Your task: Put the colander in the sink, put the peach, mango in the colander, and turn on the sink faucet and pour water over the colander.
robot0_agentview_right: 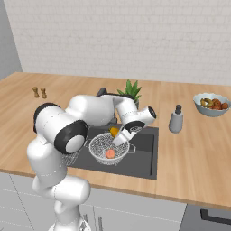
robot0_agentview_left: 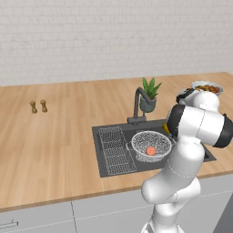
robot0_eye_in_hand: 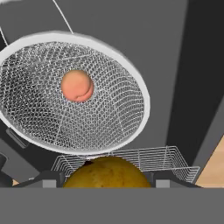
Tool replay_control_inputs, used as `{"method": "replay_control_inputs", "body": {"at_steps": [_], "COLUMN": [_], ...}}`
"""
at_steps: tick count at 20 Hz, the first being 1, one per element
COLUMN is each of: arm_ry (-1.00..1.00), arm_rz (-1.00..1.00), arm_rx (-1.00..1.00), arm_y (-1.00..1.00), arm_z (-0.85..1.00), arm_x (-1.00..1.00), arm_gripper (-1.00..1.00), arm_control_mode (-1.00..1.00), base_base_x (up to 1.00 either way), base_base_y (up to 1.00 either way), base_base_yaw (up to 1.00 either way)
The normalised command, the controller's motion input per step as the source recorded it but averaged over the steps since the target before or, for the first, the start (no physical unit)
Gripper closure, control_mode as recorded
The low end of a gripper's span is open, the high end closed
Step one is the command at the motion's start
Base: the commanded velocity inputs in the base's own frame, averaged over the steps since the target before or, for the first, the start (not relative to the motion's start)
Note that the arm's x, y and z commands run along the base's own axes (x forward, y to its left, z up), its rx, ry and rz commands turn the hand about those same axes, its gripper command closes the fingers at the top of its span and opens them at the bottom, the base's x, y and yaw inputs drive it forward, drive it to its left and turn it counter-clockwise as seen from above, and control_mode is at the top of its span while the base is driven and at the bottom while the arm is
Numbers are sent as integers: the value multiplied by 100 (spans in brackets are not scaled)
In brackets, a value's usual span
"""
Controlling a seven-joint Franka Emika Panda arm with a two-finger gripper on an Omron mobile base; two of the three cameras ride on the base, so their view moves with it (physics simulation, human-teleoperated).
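The colander (robot0_eye_in_hand: 70,92) sits in the sink (robot0_agentview_right: 144,153), and the peach (robot0_eye_in_hand: 77,85) lies inside it on the mesh. The gripper (robot0_agentview_right: 118,137) hangs above the colander's rim and is closed on the mango (robot0_eye_in_hand: 107,173). The sink faucet (robot0_agentview_left: 138,105) stands behind the basin on the wooden countertop (robot0_agentview_left: 54,136), beside a potted plant (robot0_agentview_left: 149,94).

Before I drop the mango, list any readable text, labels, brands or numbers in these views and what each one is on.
None: no view shows any readable word, number or sign.
The grey bottle beside the sink is plain.
The colander, the peach in it and the mango in the claw carry no marks.
The fruit bowl and faucet are blank.
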Motion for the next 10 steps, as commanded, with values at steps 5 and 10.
{"method": "replay_control_inputs", "body": {"at_steps": [5, 10], "arm_ry": [1, 2], "arm_rz": [-2, -11], "arm_rx": [6, 0], "arm_y": [28, 7], "arm_z": [-41, -53], "arm_x": [29, 21], "arm_gripper": [100, 100], "arm_control_mode": [-100, -100], "base_base_x": [0, 0], "base_base_y": [0, 0], "base_base_yaw": [0, 0]}}
